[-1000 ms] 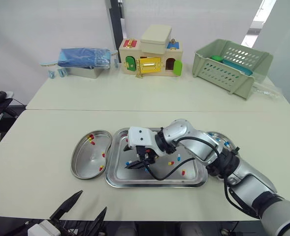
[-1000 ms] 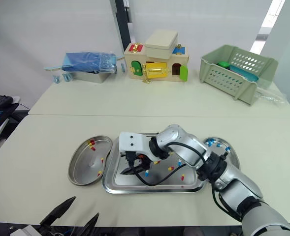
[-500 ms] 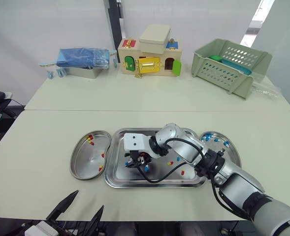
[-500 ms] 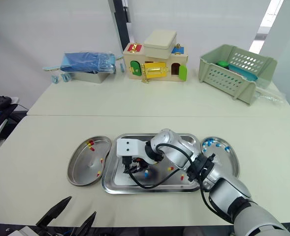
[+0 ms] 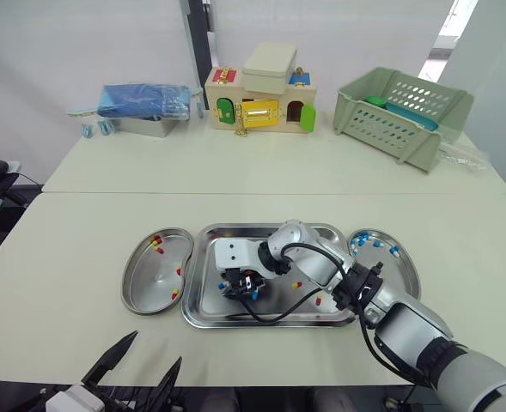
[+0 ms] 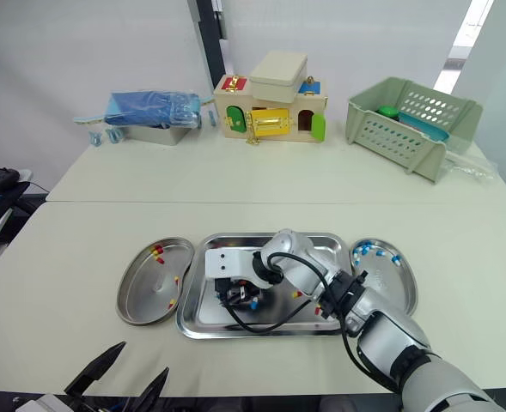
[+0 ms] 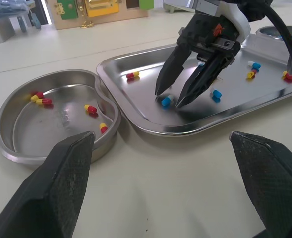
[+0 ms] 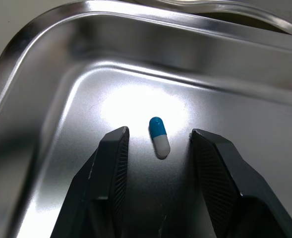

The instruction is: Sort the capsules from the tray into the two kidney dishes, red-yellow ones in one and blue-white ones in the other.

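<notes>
Blue-white capsule (image 8: 159, 137) flat on tray (image 8: 284, 148)

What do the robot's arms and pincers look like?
The right arm has silver-grey shells, a black joint and a looping black cable. A white boxy block carries the right pincer, two tapered black fingers. The left pincer has ribbed black fingers.

A wooden latch-board house (image 5: 263, 99) stands at the back. A green plastic basket (image 5: 405, 116) sits to its right, a blue-wrapped tin (image 5: 145, 107) to its left.
</notes>
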